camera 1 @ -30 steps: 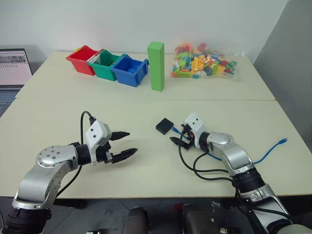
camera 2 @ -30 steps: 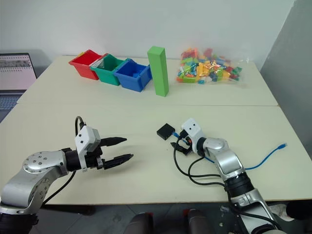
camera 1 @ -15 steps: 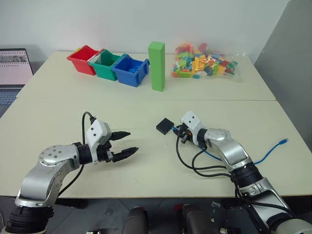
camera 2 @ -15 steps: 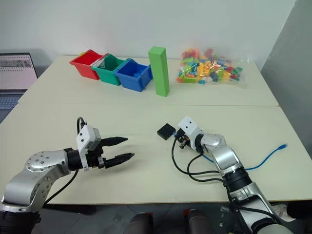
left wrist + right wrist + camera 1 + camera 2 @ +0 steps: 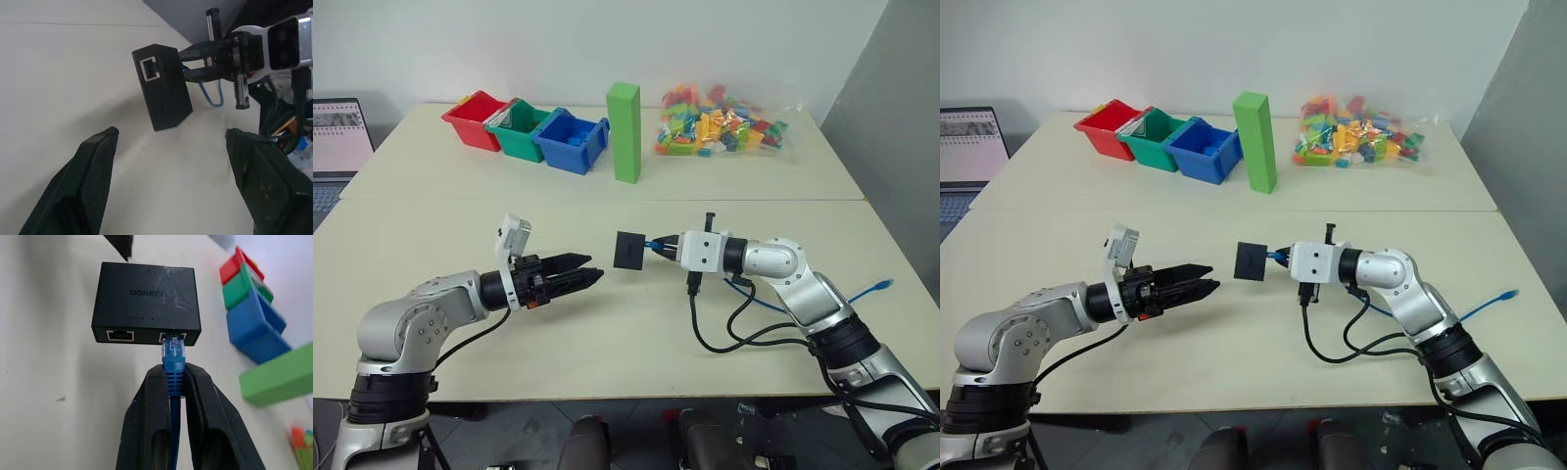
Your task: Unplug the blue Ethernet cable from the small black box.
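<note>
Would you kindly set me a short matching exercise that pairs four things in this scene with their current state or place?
Things:
1. right tool
2. left tool
3. black box
4. green block

States:
A. standing upright beside the blue bin
B. open, pointing at the box
C. shut on the blue cable
D. off the table, hanging on the plug

Pairs: 1-C, 2-B, 3-D, 4-A
</note>
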